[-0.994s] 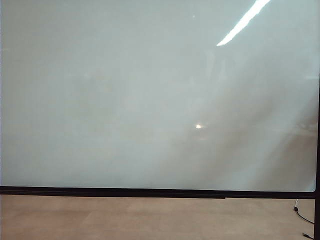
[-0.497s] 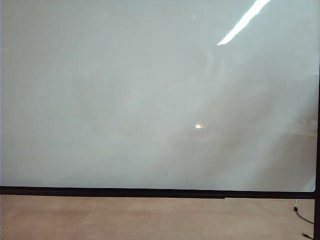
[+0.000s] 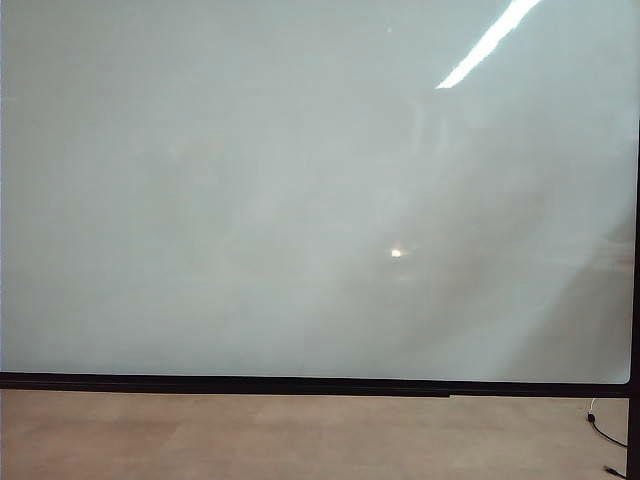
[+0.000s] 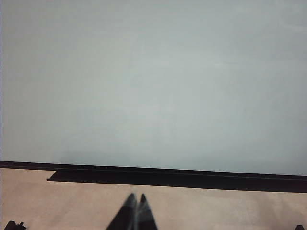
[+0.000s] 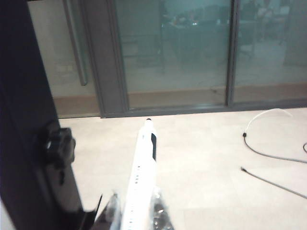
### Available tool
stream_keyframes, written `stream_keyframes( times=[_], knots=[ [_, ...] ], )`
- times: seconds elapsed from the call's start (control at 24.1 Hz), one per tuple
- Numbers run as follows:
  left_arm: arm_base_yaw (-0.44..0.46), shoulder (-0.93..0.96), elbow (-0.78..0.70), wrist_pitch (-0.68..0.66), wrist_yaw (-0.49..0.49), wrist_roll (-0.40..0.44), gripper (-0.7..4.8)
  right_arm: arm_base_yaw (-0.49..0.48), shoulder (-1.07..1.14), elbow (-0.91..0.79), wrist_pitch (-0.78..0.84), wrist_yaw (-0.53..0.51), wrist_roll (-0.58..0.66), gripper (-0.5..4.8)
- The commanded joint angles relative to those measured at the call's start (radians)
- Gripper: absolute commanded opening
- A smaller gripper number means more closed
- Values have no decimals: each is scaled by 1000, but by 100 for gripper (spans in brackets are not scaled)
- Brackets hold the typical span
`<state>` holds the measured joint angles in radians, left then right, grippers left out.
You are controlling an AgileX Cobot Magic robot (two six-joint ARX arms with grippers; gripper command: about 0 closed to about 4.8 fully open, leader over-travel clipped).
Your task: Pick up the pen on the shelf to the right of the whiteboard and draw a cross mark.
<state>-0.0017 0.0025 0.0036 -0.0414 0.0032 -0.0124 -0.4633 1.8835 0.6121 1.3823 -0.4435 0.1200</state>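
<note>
The pen (image 5: 140,184) is seen clamped in the right claw (image 5: 135,211), its long axis running straight out ahead of the fingers, dark tip forward. In the right wrist view it is pointed not at the board but across open floor toward glass doors (image 5: 172,52), past a loose cable (image 5: 268,139); a dark upright post with a knob (image 5: 60,143) is seen beside it. The whiteboard (image 3: 300,200) is not shown in that view, so the pen would have to be swung round and brought tip-first to the surface before any stroke, it is judged. The right arm is the only one placed to do this.

The left claw (image 4: 135,211) is seen with its fingers together, empty, held low in front of the board's black lower edge.

No arm is shown in the exterior view, and no cross mark is seen on the board, only glare. The shelf cannot be made out, and the pen's rear end is cut off by the frame edge.
</note>
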Motion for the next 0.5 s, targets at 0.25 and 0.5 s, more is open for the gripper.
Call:
stream_keyframes(
  times=[0.25,0.5],
  knots=[
    [0,1,3,13,0,5,-4,47,-339,-270,16,286,12,-6],
    [0,1,3,13,0,5,-4,138,-630,-406,-136,343,128,-6]
  ],
)
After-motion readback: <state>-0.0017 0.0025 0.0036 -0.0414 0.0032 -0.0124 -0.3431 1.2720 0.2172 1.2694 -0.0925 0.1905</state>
